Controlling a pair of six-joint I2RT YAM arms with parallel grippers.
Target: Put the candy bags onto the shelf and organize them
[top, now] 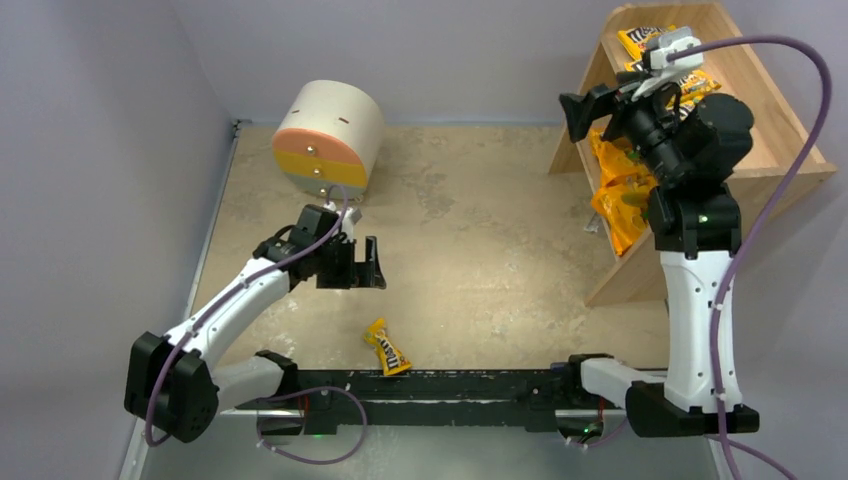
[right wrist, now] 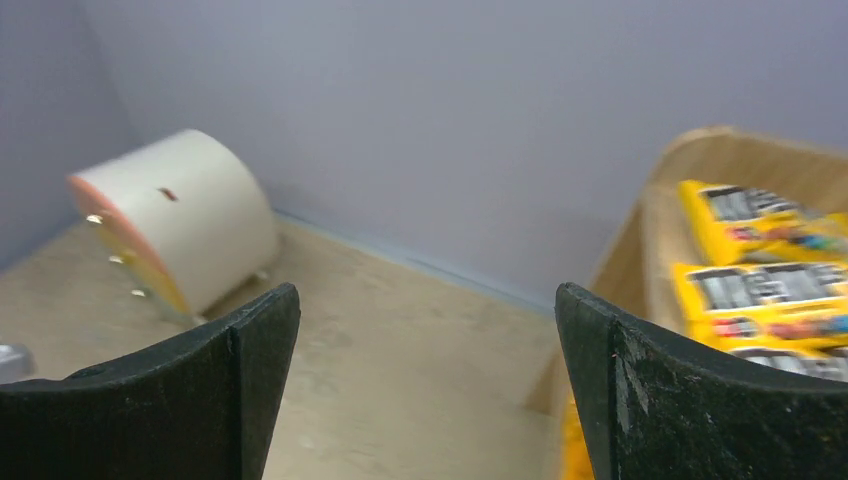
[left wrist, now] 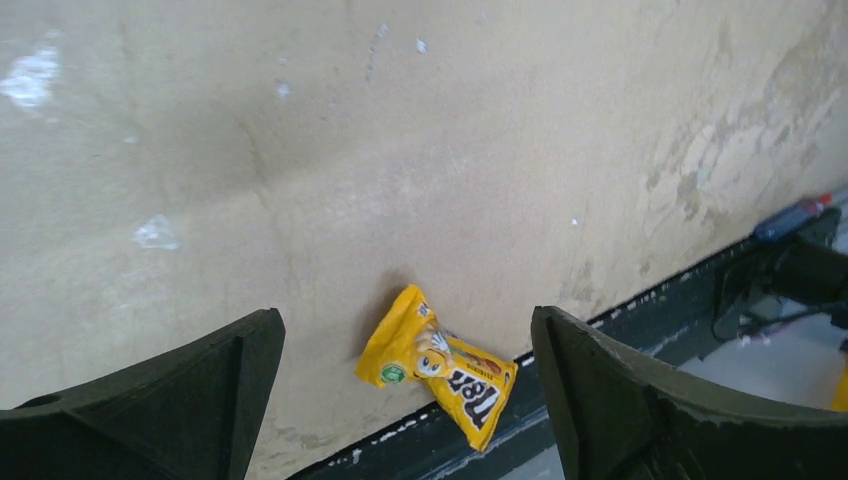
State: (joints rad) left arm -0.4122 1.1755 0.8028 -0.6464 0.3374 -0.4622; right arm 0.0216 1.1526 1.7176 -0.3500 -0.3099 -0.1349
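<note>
One small yellow M&M's packet (top: 386, 347) lies on the table by the near edge; it also shows in the left wrist view (left wrist: 440, 368). My left gripper (top: 360, 265) (left wrist: 405, 320) is open and empty, above and behind that packet. The wooden shelf (top: 775, 140) stands at the right. Several M&M's packets (top: 645, 40) (right wrist: 765, 215) lie on its upper tier. Orange bags (top: 618, 195) sit on its lower tier. My right gripper (top: 583, 112) (right wrist: 425, 300) is open and empty, raised in front of the shelf's left side panel (right wrist: 625, 250).
The round cream cabinet (top: 330, 135) with coloured drawers stands at the back left, also in the right wrist view (right wrist: 185, 215). A black rail (top: 450, 385) runs along the near table edge, just in front of the loose packet. Grey walls close in the left and back.
</note>
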